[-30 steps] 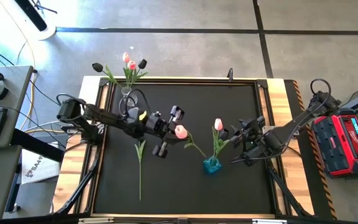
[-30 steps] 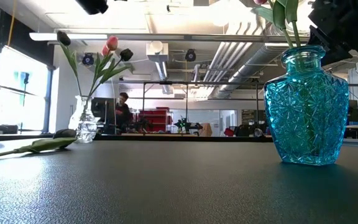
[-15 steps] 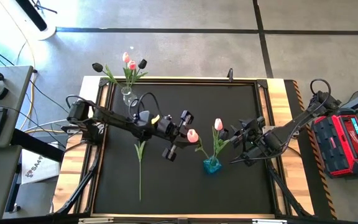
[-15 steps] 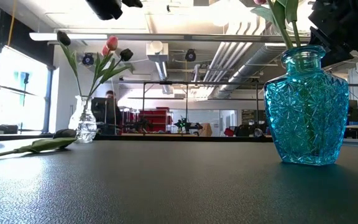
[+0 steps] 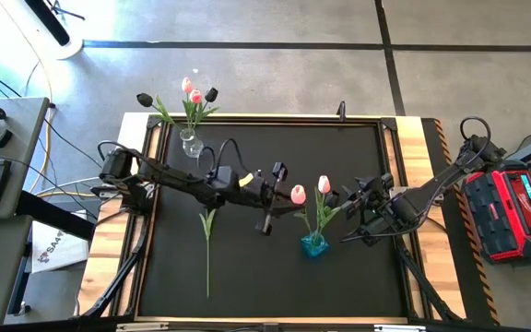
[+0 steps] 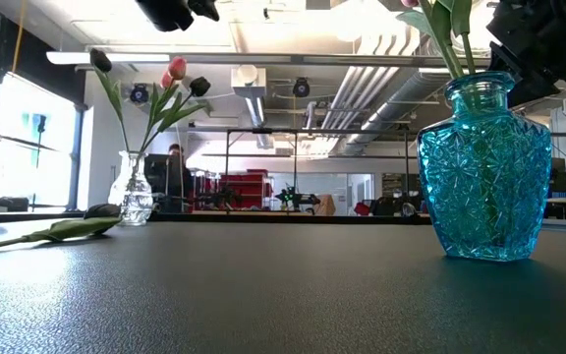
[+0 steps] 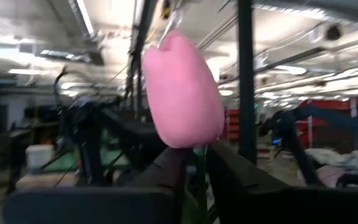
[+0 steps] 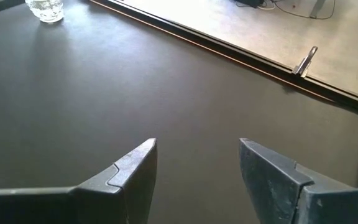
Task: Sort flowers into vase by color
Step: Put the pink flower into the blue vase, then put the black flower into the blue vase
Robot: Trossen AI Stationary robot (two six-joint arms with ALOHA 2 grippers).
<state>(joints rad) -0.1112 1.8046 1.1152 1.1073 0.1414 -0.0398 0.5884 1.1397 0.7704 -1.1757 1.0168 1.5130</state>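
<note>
So two vases on the black bench: a clear vase at the back left corner with four flowers (two pink, two dark), and a blue vase near the middle with one pink tulip. The left hand hangs above the bench just beside the blue vase, pinching another pink tulip by its stem. One more flower lies flat on the bench. The right hand, fingers spread wide, sits right next to the blue vase.

Pink tulip; blue faceted vase
</note>
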